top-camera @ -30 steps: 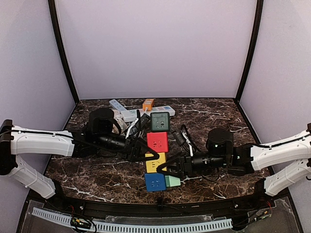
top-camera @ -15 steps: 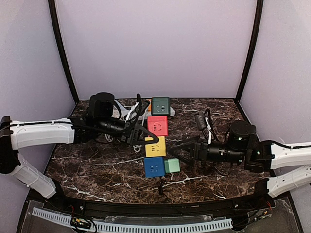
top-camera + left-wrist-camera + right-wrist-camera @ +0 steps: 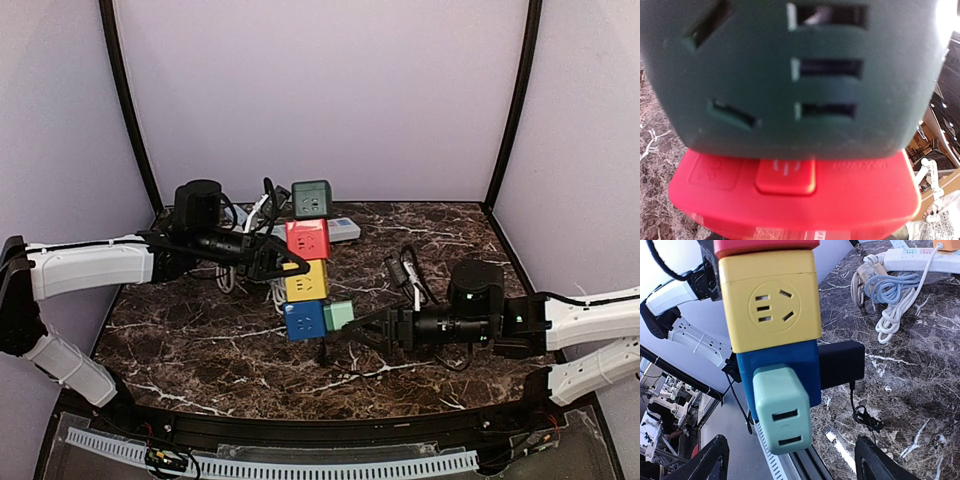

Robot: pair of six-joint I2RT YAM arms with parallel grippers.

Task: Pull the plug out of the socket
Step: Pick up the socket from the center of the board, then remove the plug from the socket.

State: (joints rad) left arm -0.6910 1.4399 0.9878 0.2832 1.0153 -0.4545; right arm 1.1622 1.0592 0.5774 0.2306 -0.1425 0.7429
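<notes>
The socket is a raised chain of cube sockets: dark green (image 3: 311, 199), red (image 3: 307, 239), yellow (image 3: 305, 281) and blue (image 3: 302, 320). A mint-green plug (image 3: 339, 315) sits in the blue cube's right face. From the left, my left gripper (image 3: 279, 262) is shut on the chain at the yellow cube. Its fingers are hidden in the left wrist view. My right gripper (image 3: 362, 332) stands open just right of the plug. In the right wrist view the plug (image 3: 782, 410) lies ahead, between the spread fingertips (image 3: 715, 460), untouched.
A black adapter (image 3: 841, 362) with a thin cable is plugged into another face of the blue cube (image 3: 785, 365). White and blue coiled cables (image 3: 885, 295) and a white power strip (image 3: 920, 257) lie on the marble table (image 3: 200, 340) at the back.
The left arm has carried the socket chain left and back. The right gripper let go of the plug, opened, drew back, then followed the chain leftward.
</notes>
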